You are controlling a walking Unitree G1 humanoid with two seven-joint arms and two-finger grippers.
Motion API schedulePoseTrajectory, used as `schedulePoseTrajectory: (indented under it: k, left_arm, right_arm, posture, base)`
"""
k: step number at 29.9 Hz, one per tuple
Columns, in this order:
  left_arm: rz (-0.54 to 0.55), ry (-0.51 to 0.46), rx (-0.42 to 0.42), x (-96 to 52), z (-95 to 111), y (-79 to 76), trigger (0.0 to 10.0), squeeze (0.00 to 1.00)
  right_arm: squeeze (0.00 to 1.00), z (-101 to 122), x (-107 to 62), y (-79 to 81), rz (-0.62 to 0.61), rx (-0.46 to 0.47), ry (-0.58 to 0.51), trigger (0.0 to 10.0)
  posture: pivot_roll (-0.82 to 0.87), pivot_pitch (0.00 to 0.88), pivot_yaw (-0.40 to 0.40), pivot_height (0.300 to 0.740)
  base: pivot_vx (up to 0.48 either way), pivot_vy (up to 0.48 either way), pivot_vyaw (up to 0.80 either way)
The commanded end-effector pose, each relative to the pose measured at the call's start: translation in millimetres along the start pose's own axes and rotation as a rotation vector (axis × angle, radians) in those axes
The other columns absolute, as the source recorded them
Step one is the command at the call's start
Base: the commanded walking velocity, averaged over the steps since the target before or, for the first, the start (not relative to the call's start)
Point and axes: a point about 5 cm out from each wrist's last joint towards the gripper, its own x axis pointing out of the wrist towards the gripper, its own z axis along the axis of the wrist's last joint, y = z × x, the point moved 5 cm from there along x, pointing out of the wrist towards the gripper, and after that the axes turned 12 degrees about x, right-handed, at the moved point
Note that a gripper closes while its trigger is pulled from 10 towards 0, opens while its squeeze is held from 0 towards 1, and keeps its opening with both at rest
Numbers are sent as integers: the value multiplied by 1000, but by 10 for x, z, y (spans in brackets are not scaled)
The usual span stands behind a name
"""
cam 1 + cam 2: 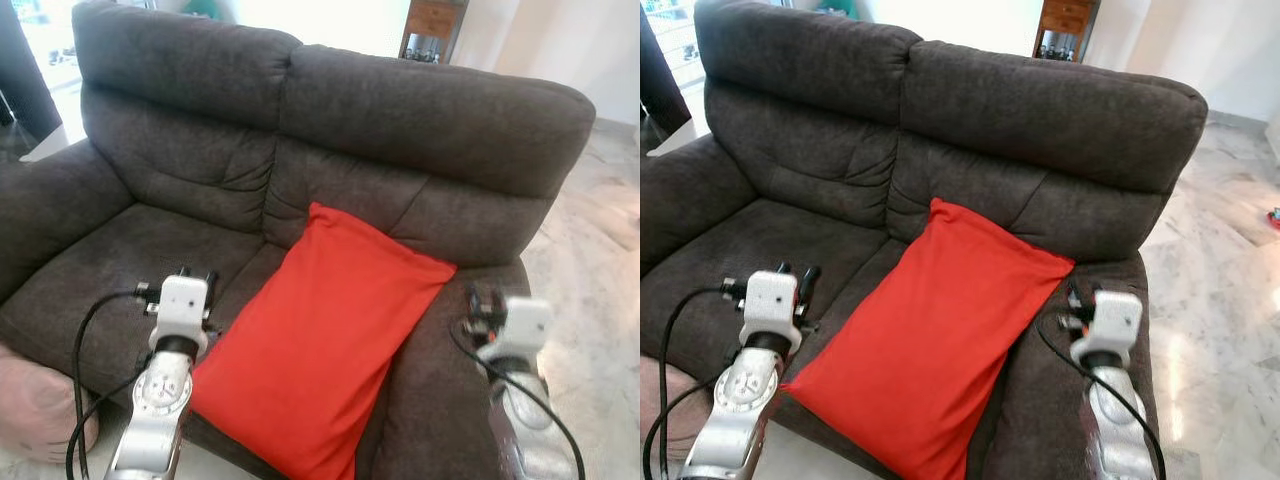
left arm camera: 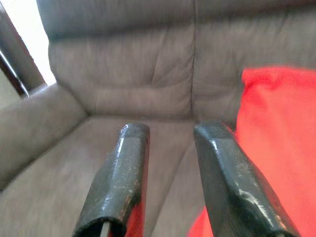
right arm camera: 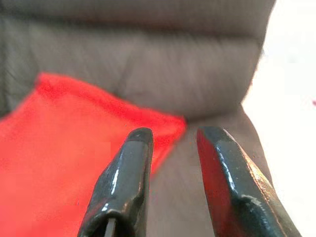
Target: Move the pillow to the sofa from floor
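Presently one red pillow (image 1: 325,352) lies on the sofa (image 1: 330,130), top corner against the backrest, lower end overhanging the seat's front edge. Left gripper (image 2: 170,136) hovers over the seat beside it, fingers apart, empty. Right gripper (image 3: 173,136) hovers above the right armrest, fingers apart.

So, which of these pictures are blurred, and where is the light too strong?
Left eye view: the right end effector is smeared by motion blur; the window at top left is washed out. Right eye view: sharper, with glare on the marble floor. Right wrist view: soft overall, the red pillow has fuzzy edges, the floor is blown out white.
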Motion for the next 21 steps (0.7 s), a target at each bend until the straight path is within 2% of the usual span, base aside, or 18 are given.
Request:
schedulePoseTrajectory:
  k: [1,4,5,8,16,17,18,20,21]
  left_arm:
    - [-13,40,-9,-51,-148,-46,10000,0]
    - [-20,74,-5,-117,-292,-61,10000,0]
    - [-12,49,-15,-126,-264,-54,10000,0]
    - [-14,-2,-13,-118,-180,-96,10000,0]
    - [10,1,-39,-182,-229,-161,10000,0]
    - [5,-2,-29,-208,-246,-175,10000,0]
    - [-19,-11,20,-237,-278,-201,10000,0]
    - [-26,-13,37,-248,-294,-210,10000,0]
    - [-30,16,59,-274,-396,-202,10000,0]
  right_arm:
    - [0,-72,-30,-91,-25,-16,16,10000]
    - [0,-136,-66,-120,-38,-12,24,10000]
    - [0,-76,-56,-58,-9,21,-23,10000]
    - [0,19,-43,115,65,34,-85,10000]
    - [0,-92,-117,179,82,42,-86,10000]
    - [0,-138,-156,182,91,41,-80,10000]
    - [0,-202,-194,177,95,50,-66,10000]
    - [0,-224,-206,173,95,53,-61,10000]
    - [0,-293,-242,164,92,45,-42,10000]
  posture:
    - [104,0,-73,740]
    - [102,0,-69,740]
    - [100,0,-67,740]
    - [99,0,-67,740]
    - [100,0,-78,740]
    - [101,0,-78,740]
    - [101,0,-78,740]
    - [100,0,-78,740]
    - [92,0,-78,740]
  base:
    - [0,0,0]
    - [0,0,0]
    - [0,0,0]
    - [0,0,0]
    - [0,0,0]
    - [0,0,0]
    - [0,0,0]
    - [0,0,0]
    - [0,0,0]
